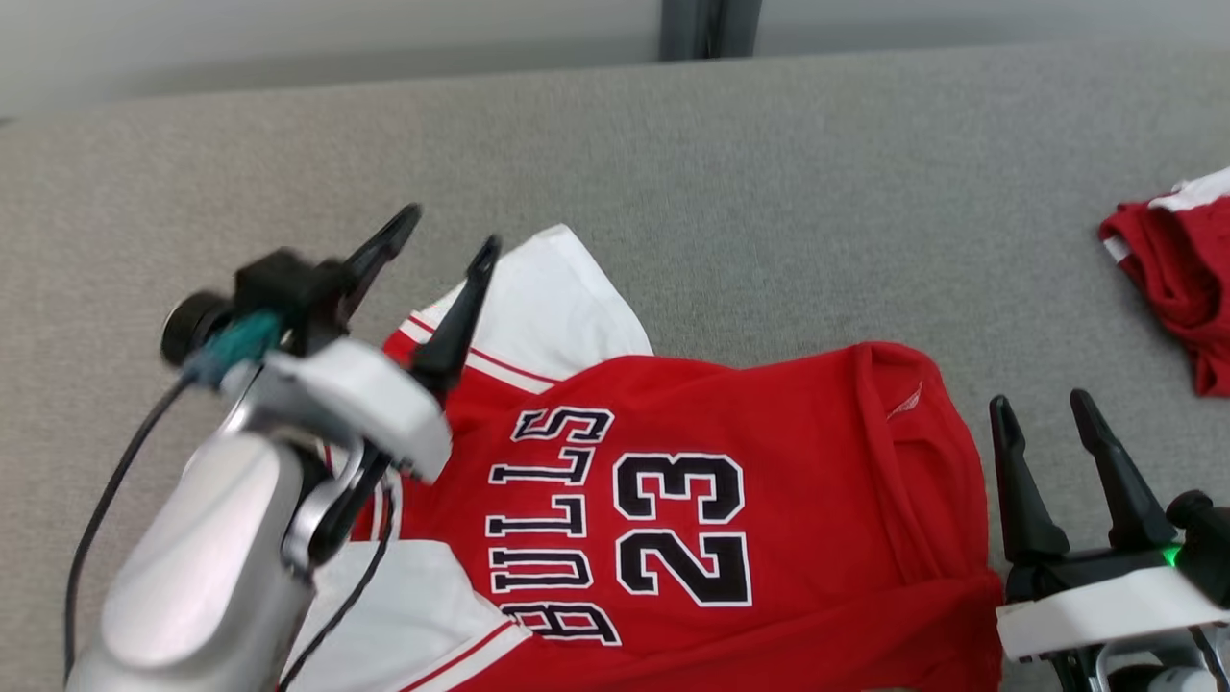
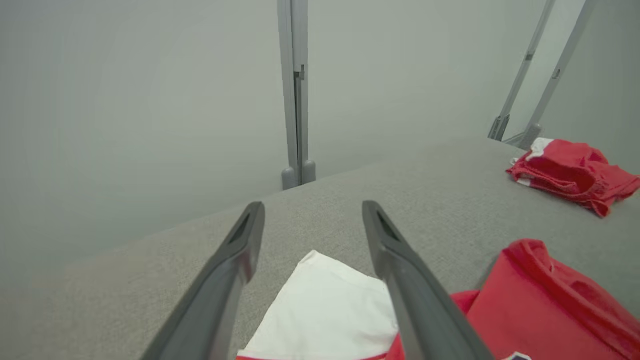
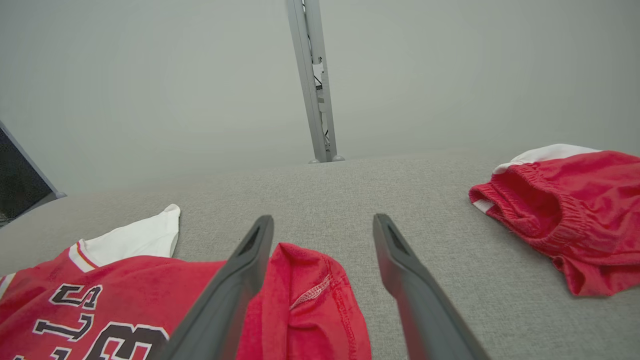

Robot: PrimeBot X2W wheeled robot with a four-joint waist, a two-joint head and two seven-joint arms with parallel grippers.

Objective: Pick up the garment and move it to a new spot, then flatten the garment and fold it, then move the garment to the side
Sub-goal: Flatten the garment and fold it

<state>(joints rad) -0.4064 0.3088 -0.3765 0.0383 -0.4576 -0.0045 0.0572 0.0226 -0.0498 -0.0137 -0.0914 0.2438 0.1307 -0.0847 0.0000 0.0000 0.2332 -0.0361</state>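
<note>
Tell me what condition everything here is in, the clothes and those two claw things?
Bulls jersey: lying print-up on the grey table, not folded, hem end rumpled.
Red shorts: crumpled in a heap, apart from the jersey.
Left tool: open, over the jersey's white sleeve, holding nothing.
Right tool: open, beside the jersey's hem end, holding nothing.

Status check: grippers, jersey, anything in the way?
Left gripper open, over white sleeve of jersey. Right gripper open, beside hem. Red shorts lie apart, far right.
</note>
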